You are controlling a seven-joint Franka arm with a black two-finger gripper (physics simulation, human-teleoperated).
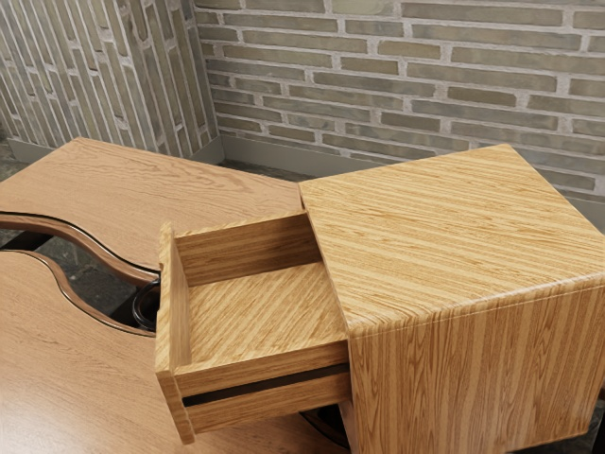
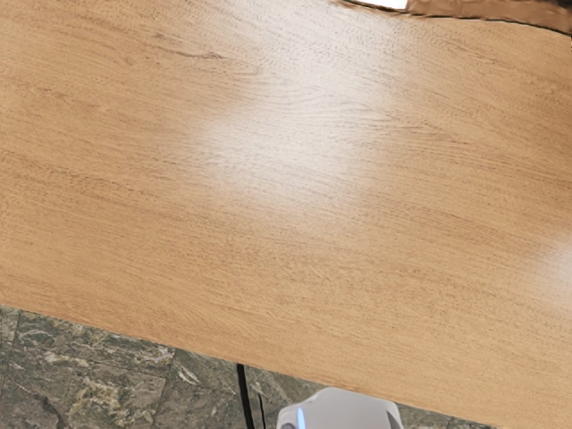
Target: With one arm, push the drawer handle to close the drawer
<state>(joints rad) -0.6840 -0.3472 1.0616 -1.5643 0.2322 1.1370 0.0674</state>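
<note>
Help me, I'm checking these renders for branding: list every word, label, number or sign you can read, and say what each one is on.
None: no word, label, brand, number or sign can be read.
The cabinet and open drawer have wood grain.
The table has grain and glare.
The wall has plain bricks.
The pale grey object has a blue strip, without lettering.

- Light-brown, striped-grain wooden box drawer (image 1: 260, 307): pulled well out, upright, centre-left of the exterior view's frame; dark groove along its near side.
- Dark, curved loop handle (image 1: 136, 305): at the drawer front's outer face, partly hidden, the exterior view's left.
- Matching boxy wooden cabinet (image 1: 454, 236): upright, the exterior view's right.
</note>
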